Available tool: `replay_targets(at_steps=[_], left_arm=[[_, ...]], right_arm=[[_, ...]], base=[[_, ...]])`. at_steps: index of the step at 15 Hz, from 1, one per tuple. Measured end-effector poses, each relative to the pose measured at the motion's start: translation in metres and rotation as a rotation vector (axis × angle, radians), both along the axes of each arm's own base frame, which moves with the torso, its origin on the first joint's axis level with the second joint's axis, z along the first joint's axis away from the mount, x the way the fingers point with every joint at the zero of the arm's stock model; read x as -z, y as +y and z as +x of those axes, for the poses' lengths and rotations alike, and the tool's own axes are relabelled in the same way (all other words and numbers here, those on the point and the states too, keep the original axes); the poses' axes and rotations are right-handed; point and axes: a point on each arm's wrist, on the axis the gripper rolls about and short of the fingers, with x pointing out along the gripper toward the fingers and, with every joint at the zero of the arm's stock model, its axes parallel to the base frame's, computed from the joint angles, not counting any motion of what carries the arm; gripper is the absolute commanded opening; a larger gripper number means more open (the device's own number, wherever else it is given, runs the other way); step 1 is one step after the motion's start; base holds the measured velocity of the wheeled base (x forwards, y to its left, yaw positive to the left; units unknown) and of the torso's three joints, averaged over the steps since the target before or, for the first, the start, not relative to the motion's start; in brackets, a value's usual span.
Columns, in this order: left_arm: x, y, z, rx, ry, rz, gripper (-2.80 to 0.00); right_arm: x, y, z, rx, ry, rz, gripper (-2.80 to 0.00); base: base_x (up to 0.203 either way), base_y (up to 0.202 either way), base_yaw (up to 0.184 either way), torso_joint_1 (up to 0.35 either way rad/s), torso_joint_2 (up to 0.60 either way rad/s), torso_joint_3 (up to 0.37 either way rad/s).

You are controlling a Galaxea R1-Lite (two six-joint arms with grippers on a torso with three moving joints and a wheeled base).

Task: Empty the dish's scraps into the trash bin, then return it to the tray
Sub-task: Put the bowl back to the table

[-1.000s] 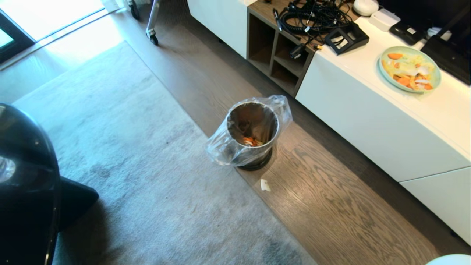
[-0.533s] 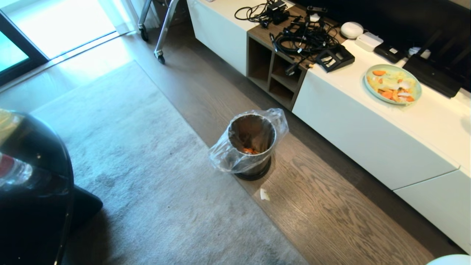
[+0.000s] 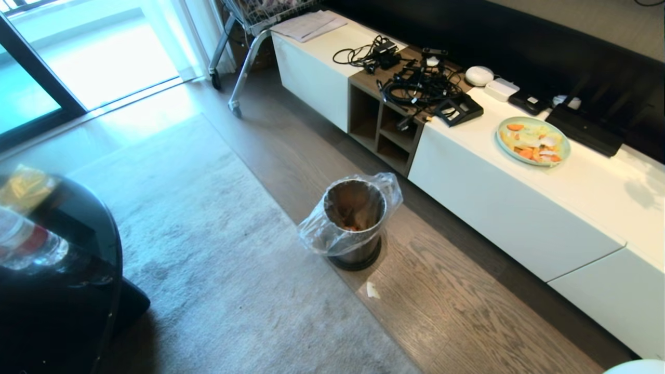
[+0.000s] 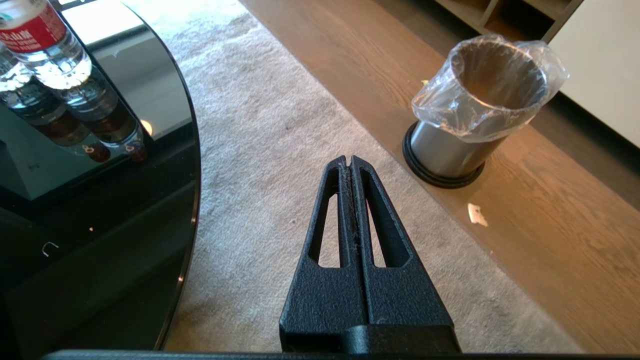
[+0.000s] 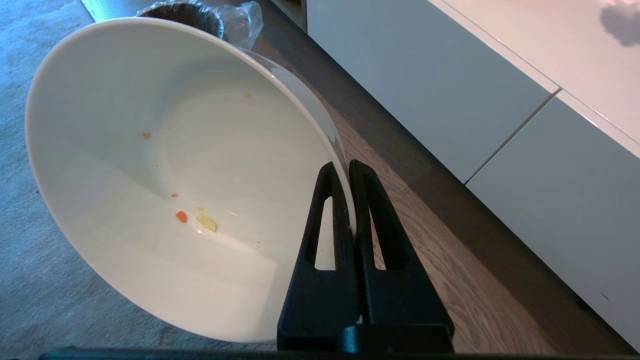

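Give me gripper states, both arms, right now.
Left gripper: closed, empty, above the rug.
Right gripper: closed on the rim of the dish, holding it tilted.

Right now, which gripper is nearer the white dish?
Right. The right gripper is clamped on the dish at its rim; the left gripper is shut, empty, over the carpet beside the trash bin.

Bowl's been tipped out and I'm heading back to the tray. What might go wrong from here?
1. The right hand pinches the dish only by its thin rim, tilted; it might slip or swing.
2. Crumbs still in the dish could fall onto the rug.
3. Bottles stand near the black table's edge; a swing could hit them.
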Motion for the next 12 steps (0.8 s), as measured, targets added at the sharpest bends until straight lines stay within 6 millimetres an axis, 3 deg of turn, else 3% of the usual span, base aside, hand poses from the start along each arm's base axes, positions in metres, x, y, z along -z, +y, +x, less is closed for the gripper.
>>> replay_targets(at_steps=[12], left_arm=[[0.0, 0.0, 0.0, 0.0, 0.0, -0.001, -2.8]], right_arm=[[0.0, 0.0, 0.0, 0.0, 0.0, 0.0, -2.8]], base=[[0.0, 0.0, 0.0, 0.002, 0.0, 0.203]])
